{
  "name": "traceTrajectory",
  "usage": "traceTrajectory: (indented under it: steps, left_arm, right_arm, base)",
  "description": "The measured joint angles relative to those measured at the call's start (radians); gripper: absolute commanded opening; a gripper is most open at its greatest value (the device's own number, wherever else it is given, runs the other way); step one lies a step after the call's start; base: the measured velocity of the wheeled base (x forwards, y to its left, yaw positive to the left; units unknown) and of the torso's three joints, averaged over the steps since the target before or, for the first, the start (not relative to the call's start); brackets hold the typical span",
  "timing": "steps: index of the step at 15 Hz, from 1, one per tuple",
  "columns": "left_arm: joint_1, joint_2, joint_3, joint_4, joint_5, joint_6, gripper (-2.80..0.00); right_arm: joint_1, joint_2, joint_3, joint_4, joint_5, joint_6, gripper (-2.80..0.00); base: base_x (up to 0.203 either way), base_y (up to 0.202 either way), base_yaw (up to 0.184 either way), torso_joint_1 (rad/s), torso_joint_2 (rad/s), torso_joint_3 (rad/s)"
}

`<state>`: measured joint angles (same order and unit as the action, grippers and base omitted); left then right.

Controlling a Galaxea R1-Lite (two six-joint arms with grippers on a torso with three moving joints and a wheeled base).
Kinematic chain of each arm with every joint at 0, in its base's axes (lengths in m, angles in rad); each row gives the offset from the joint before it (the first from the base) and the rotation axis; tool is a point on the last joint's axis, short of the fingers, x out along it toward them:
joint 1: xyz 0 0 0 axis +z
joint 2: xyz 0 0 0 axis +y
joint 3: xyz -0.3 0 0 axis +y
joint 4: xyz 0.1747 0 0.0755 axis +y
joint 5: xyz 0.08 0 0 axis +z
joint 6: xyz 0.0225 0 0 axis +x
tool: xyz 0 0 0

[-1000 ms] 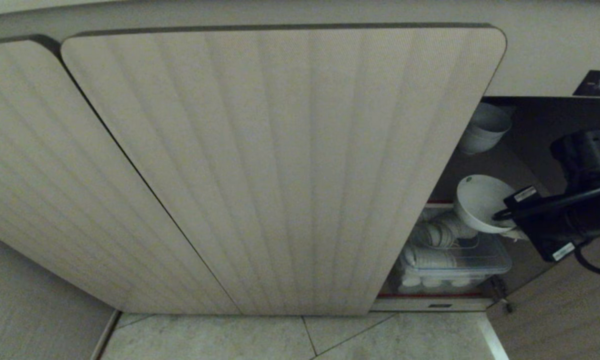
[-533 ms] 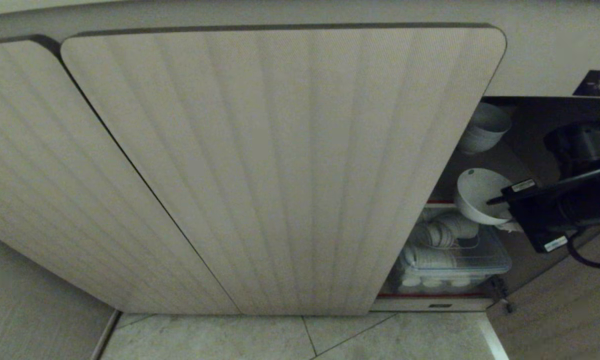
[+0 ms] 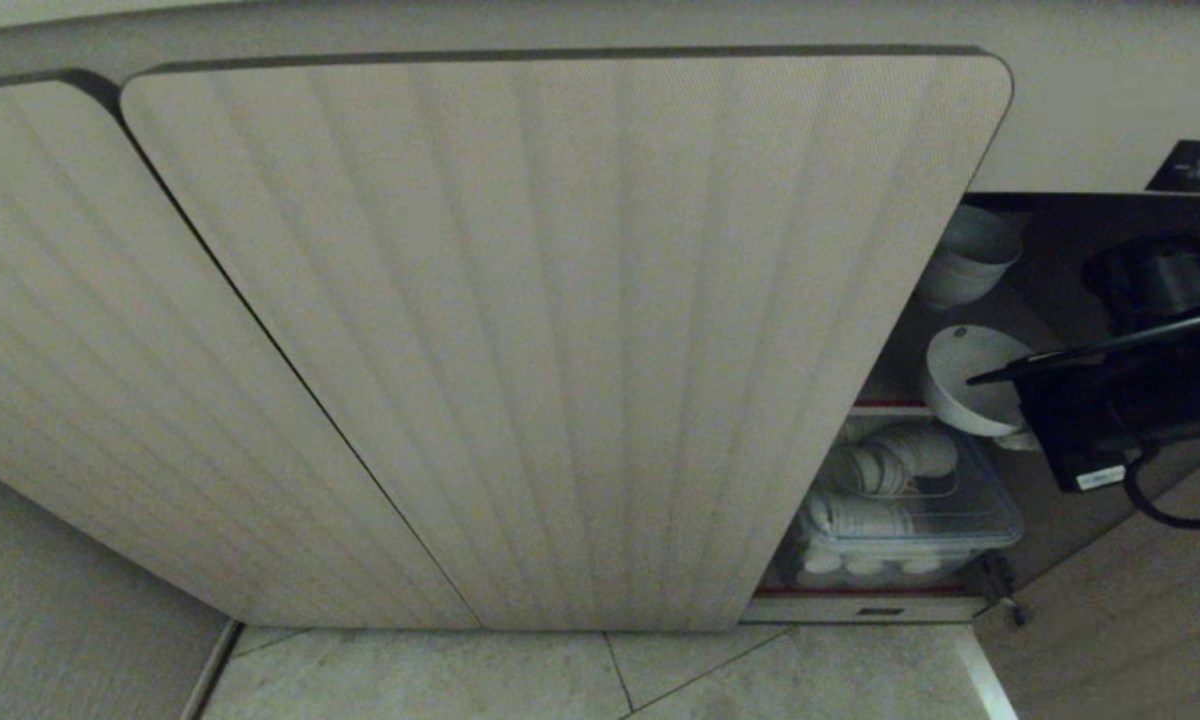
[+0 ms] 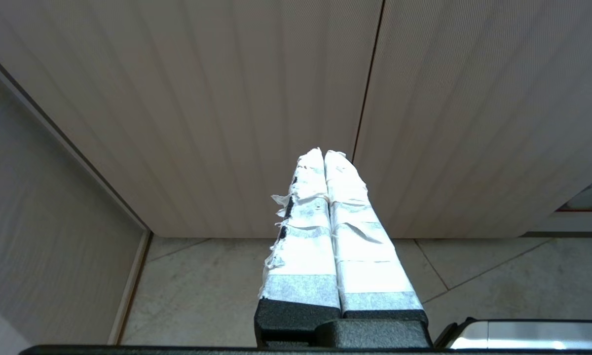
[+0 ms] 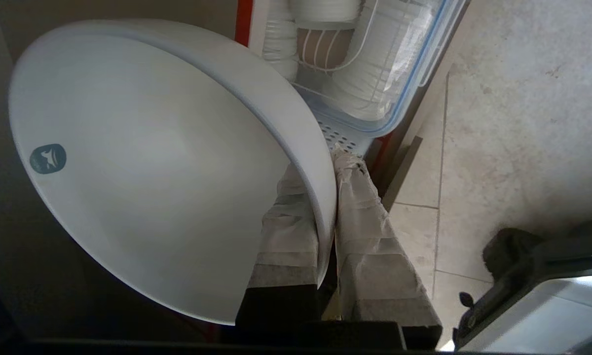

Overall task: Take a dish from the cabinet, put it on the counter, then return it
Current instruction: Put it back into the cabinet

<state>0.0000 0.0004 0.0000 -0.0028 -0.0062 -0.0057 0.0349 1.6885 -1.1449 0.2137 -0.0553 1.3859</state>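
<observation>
To your left, ribbed beige cabinet [image 3: 520, 330] doors stand above a pale tiled floor [image 3: 580, 675]. At the open gap on the right, your right gripper [image 5: 328, 167] pinches the white bowl [image 5: 143, 162] by its rim, tilted, above a clear bin [image 3: 970, 520] of stacked dishes.

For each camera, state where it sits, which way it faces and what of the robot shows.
Head: high on the robot, looking down at the cabinet; the right end effector holds the dish.
Left wrist: behind the shut left end effector, facing closed doors and floor.
Right wrist: behind the right end effector, clamped on the dish rim.
Shared: dish and clear bin show in head and right wrist.
</observation>
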Motion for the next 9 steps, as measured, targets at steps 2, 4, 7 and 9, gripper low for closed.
traceTrajectory:
  steps: [2, 4, 7, 9]
  left_arm:
    - [0.0, 0.0, 0.0, 0.0, 0.0, 0.0, -2.8]
    - [0.0, 0.0, 0.0, 0.0, 0.0, 0.0, -2.8]
    - [0.0, 0.0, 0.0, 0.0, 0.0, 0.0, -2.8]
    - [0.0, 0.0, 0.0, 0.0, 0.0, 0.0, -2.8]
  right_arm:
    - [0.0, 0.007, -0.009, 0.0, -0.014, 0.015, -2.8]
    - [0.0, 0.014, -0.03, 0.001, -0.025, 0.026, -2.8]
    - [0.001, 0.027, -0.048, 0.0, -0.053, 0.029, -2.8]
    - [0.001, 0.035, -0.056, 0.0, -0.065, 0.042, -2.8]
  base:
    - [0.0, 0.0, 0.0, 0.0, 0.0, 0.0]
    - [0.0, 0.0, 0.0, 0.0, 0.0, 0.0]
    - [0.0, 0.0, 0.0, 0.0, 0.0, 0.0]
    - [0.0, 0.0, 0.0, 0.0, 0.0, 0.0]
